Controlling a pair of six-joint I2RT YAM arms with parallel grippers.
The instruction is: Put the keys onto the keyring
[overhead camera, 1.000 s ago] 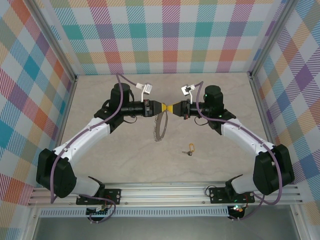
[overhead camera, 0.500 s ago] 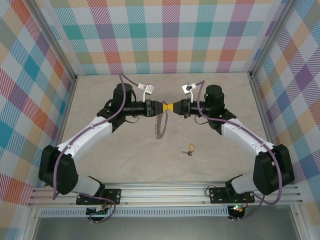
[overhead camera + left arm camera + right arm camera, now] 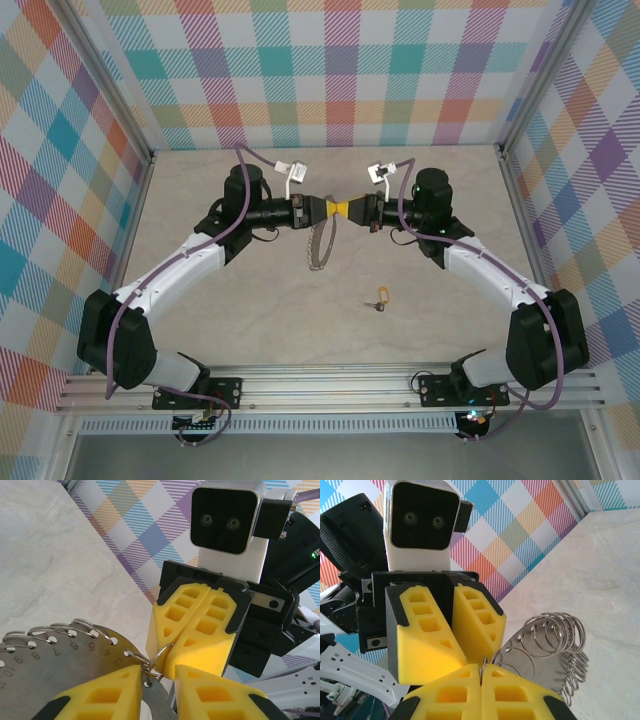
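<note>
The keyring [image 3: 320,245] hangs in the air between my two grippers: a grey numbered metal plate [image 3: 60,665] with several wire split rings [image 3: 555,630] along its edge. My left gripper [image 3: 325,208] [image 3: 157,672] holds nothing, jaws a little apart. My right gripper [image 3: 352,209] [image 3: 481,669] faces it tip to tip and is shut on one small split ring [image 3: 162,655] of the plate. The tiny brass key [image 3: 378,301] lies alone on the table, nearer the arm bases and right of centre.
The beige tabletop [image 3: 250,300] is boxed in by checked walls at the back and both sides. An aluminium rail [image 3: 330,385] carrying the arm bases runs along the near edge. White cameras are fixed to the wrists.
Both grippers have shifted together slightly toward the far wall, the right one carrying the keyring along. The key on the table has not moved.
</note>
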